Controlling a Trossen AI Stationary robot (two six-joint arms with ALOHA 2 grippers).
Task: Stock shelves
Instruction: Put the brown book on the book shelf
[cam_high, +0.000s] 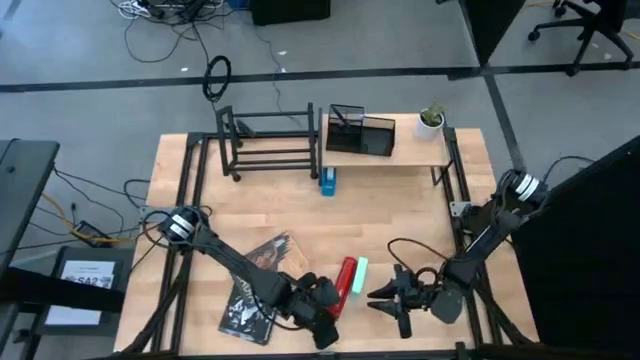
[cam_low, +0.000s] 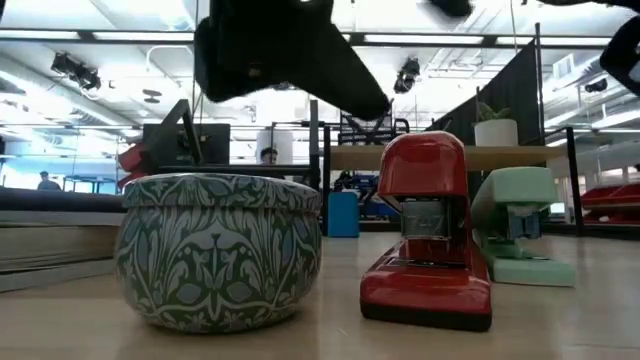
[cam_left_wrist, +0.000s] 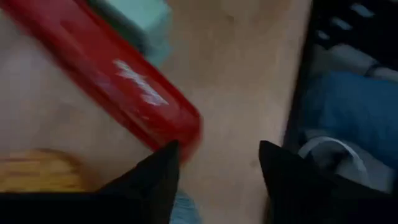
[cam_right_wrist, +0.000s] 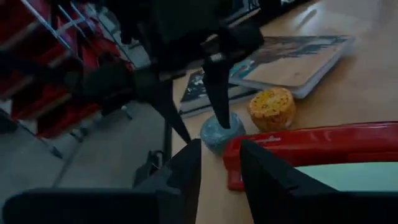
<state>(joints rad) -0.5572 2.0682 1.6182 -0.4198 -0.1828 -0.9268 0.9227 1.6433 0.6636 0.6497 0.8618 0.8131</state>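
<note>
A red stapler (cam_high: 347, 275) and a green stapler (cam_high: 361, 273) lie side by side near the table's front edge. Left of them are a blue-green patterned tin (cam_low: 220, 250), a yellow round lid (cam_right_wrist: 270, 109) and a book (cam_high: 255, 285). My left gripper (cam_right_wrist: 202, 130) hangs open just above the tin and hides it in the high view. My right gripper (cam_high: 375, 297) is open, low over the table, right of the red stapler's near end (cam_right_wrist: 249, 158). The shelves stand at the far edge: a black rack (cam_high: 270, 140) and a wooden plank shelf (cam_high: 410, 152).
On the plank shelf stand a black mesh organizer (cam_high: 360, 130) and a small potted plant (cam_high: 430, 118). A blue object (cam_high: 328, 182) sits in front of the shelves. Bare wood lies across the table's middle (cam_high: 330, 225). The two grippers are close together at the front edge.
</note>
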